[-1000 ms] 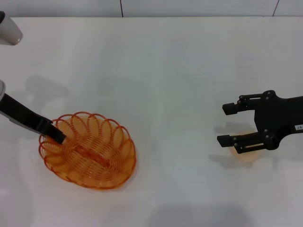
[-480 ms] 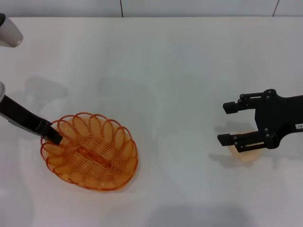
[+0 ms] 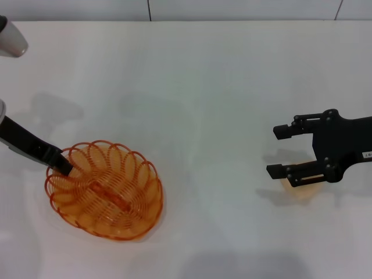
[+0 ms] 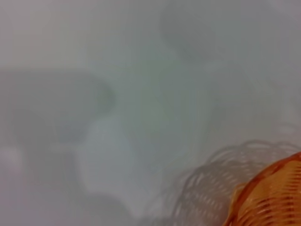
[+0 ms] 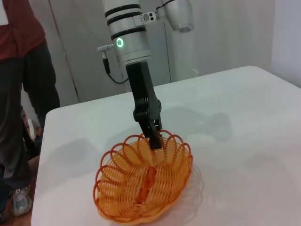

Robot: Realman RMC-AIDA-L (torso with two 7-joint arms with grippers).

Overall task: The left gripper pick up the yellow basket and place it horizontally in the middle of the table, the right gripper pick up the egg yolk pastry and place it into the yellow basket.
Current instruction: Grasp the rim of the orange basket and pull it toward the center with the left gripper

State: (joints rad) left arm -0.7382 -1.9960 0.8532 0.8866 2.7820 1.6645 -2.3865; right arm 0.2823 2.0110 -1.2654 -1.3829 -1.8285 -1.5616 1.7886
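My left gripper (image 3: pixel 64 165) is clenched on the rim of the yellow basket (image 3: pixel 104 196), at about ten o'clock on that rim, down at the seven o'clock corner of the worktop (image 3: pixel 192 87). I judge the hold thin: gripped at one edge, the basket could tilt, swing or slip out on the way to the middle. My right gripper (image 3: pixel 280 152), fingers spread, hovers at four o'clock over the egg yolk pastry (image 3: pixel 302 187), mostly hidden beneath it.

Bright, even light; soft shadows; left wrist view blurred, perhaps out of focus
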